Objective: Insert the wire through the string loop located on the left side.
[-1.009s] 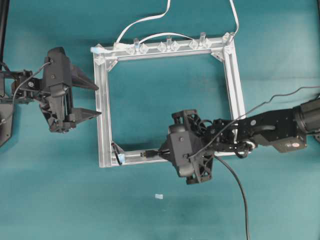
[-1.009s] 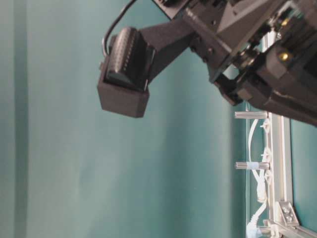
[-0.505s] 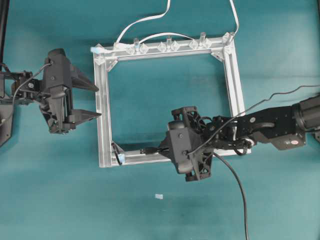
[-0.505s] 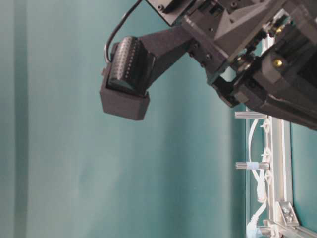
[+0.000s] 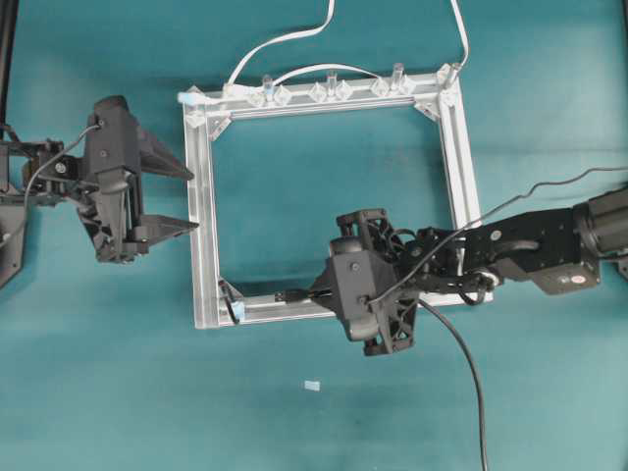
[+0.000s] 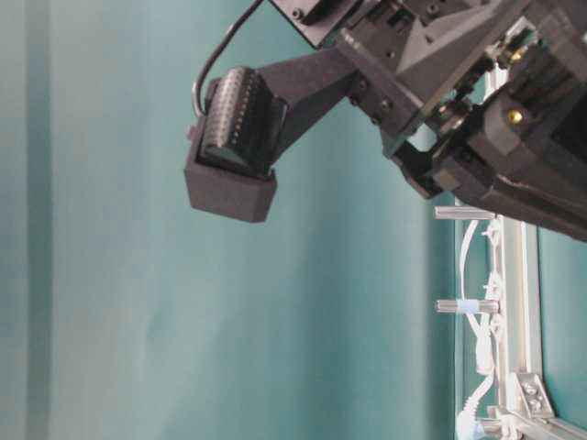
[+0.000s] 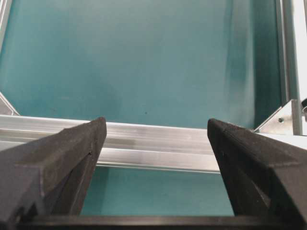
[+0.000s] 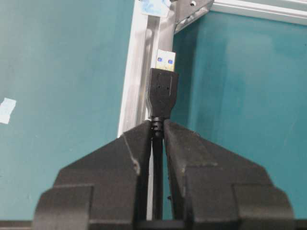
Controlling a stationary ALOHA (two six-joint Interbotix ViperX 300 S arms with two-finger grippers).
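Observation:
The silver frame [image 5: 203, 235] lies flat on the teal table. The string loop [image 5: 227, 292] is a thin dark strand with a pale bluish bit at the frame's near-left corner. My right gripper [image 5: 312, 292] is shut on the wire just behind its black plug [image 5: 288, 294], which points left along the near rail, a short way right of the loop. In the right wrist view the plug [image 8: 163, 91] sticks out past the gripper [image 8: 157, 125], its metal tip toward the pale bluish bit [image 8: 153, 5]. My left gripper [image 5: 193, 198] is open beside the left rail [image 7: 153, 143], nothing between its fingers [image 7: 72, 153].
White cables [image 5: 285, 41] and clear clips [image 5: 331, 90] line the far rail. A small pale scrap [image 5: 312, 386] lies in front of the frame. A black cable [image 5: 467, 373] runs from the right arm to the front edge. The right arm [image 6: 413, 73] fills the table-level view's top.
The right wrist shifted and turned slightly, carrying the plug a touch to the left and up off the rail. It has held still for the last half second. The left arm has not moved.

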